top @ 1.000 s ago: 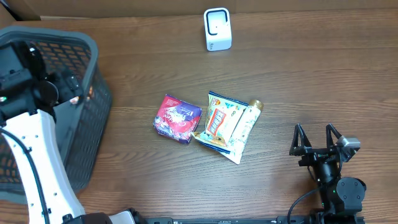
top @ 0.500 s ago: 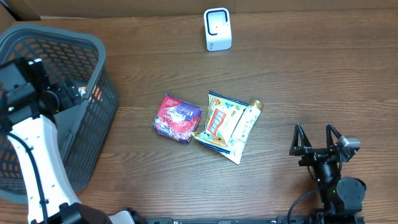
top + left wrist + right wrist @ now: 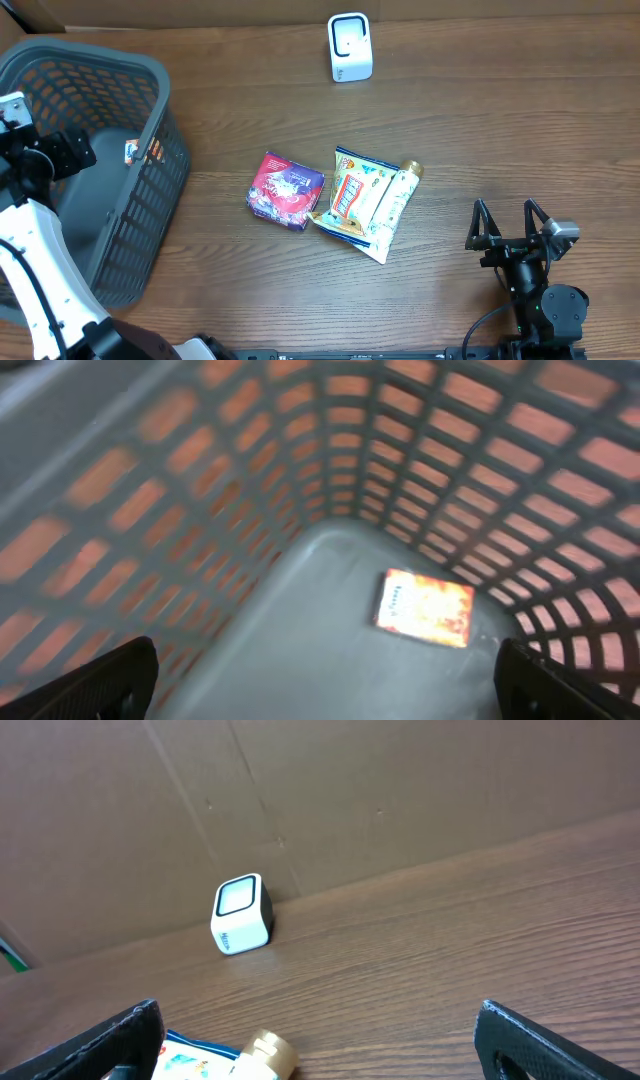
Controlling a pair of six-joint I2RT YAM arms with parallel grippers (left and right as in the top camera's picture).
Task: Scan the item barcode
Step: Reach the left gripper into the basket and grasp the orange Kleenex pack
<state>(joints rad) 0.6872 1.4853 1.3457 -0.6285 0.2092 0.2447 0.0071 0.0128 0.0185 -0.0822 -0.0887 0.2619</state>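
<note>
A pink box [image 3: 286, 190], a white snack bag [image 3: 360, 203] and a tube with a gold cap [image 3: 402, 184] lie mid-table. The white scanner [image 3: 350, 47] stands at the back edge. An orange packet [image 3: 423, 607] lies flat on the floor of the grey mesh basket [image 3: 165, 130]. My left gripper [image 3: 325, 695] hangs open above the basket floor, short of the packet and holding nothing. My right gripper [image 3: 510, 226] stands open and empty near the front right. In its wrist view the scanner [image 3: 243, 913] is ahead and the gold cap [image 3: 268, 1050] shows low between the fingers.
The basket fills the table's left side, its mesh walls [image 3: 300, 450] close around my left gripper. A cardboard wall [image 3: 350, 790] runs behind the scanner. Bare wood [image 3: 500, 120] lies between the items and the right arm.
My left arm has swung left and back across the basket, uncovering the orange packet. The basket looks slightly shifted. The right arm and the table items have not moved.
</note>
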